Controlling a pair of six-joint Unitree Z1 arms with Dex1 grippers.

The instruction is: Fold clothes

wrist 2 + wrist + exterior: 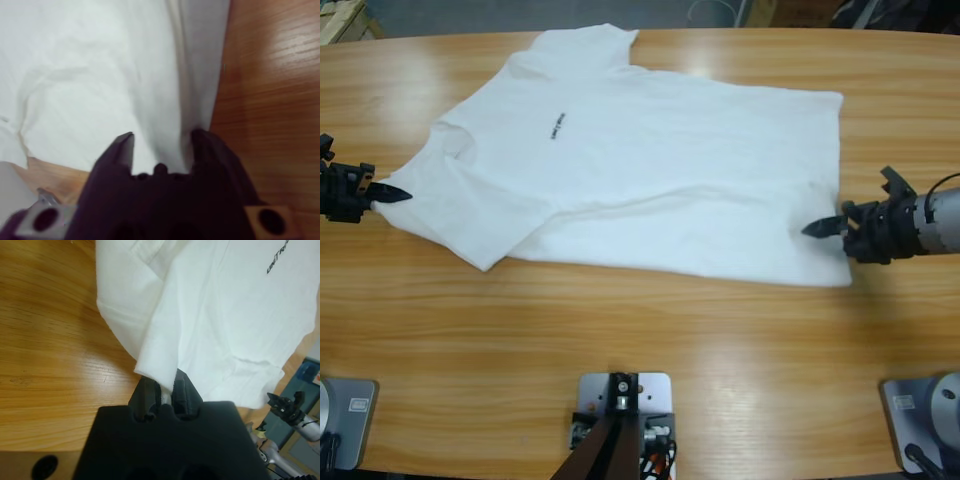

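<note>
While the wooden worktop [650, 340] carries nothing else, the white T-shirt [650, 170] lies spread across its far half, small black print on the chest, near-left sleeve folded over. The left pincer [392, 194] meets the shirt's left edge, the right pincer [817, 229] its right hem. Seen from the left wrist, the left pincer [163, 390] is clenched on a bunched shirt corner [157, 367]; the other arm [290, 412] shows beyond. Seen from the right wrist, the right pincer [162, 145] is clenched on the hem [170, 100].
</note>
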